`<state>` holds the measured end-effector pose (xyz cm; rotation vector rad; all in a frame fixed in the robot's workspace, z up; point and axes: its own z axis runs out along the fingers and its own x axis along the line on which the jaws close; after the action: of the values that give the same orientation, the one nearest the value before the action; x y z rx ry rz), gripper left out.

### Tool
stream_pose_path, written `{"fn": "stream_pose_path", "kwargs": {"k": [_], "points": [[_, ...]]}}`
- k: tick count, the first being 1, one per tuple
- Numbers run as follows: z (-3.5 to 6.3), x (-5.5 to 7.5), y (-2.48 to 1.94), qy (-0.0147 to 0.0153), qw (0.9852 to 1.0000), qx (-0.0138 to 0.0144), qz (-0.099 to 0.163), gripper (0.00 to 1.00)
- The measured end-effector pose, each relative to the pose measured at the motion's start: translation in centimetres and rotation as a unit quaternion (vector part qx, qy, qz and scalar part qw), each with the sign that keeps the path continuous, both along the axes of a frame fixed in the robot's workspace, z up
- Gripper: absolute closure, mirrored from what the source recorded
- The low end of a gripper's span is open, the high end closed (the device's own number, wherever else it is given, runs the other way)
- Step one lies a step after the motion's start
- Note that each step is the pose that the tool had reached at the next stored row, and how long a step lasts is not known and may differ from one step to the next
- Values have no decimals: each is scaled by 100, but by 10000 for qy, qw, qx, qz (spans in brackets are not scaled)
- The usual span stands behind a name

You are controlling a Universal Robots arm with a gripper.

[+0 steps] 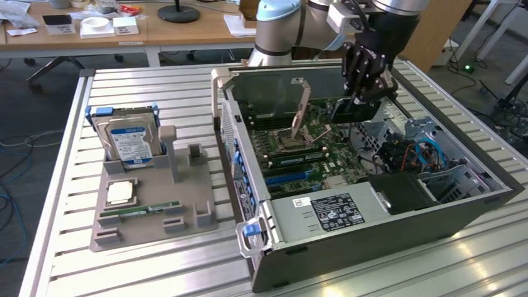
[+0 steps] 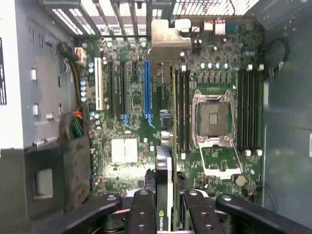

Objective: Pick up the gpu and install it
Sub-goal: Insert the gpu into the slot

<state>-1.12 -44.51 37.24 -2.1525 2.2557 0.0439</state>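
Note:
My gripper [image 1: 363, 99] hangs over the open computer case [image 1: 371, 216], shut on the gpu [image 1: 347, 113]. The gpu is a thin dark card with a silvery bracket [image 1: 303, 102] at one end. In the wrist view the gpu [image 2: 165, 165] shows edge-on between my black fingers [image 2: 142, 212], and its bracket [image 2: 165, 44] points toward the case's rear slots. The card hovers above the motherboard [image 2: 126, 151], just beside the long blue slot [image 2: 147, 92] and apart from it. The CPU socket [image 2: 213, 119] lies on the card's other side.
In the exterior view's left, a grey fixture tray [image 1: 194, 185] carries an upright hard drive [image 1: 128, 142], a CPU [image 1: 121, 193] and a green RAM stick [image 1: 140, 211]. The case's power supply [image 1: 330, 210] and drive cage [image 1: 429, 161] flank the motherboard. Everything rests on a slatted metal table [image 1: 148, 272].

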Motion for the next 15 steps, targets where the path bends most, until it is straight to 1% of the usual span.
{"fn": "stream_pose_path", "kwargs": {"k": [12, 15], "points": [[-4, -111, 3, 0, 10000, 0, 1, 73], [-10, -156, 5, -2, 10000, 1, 0, 73]]}}
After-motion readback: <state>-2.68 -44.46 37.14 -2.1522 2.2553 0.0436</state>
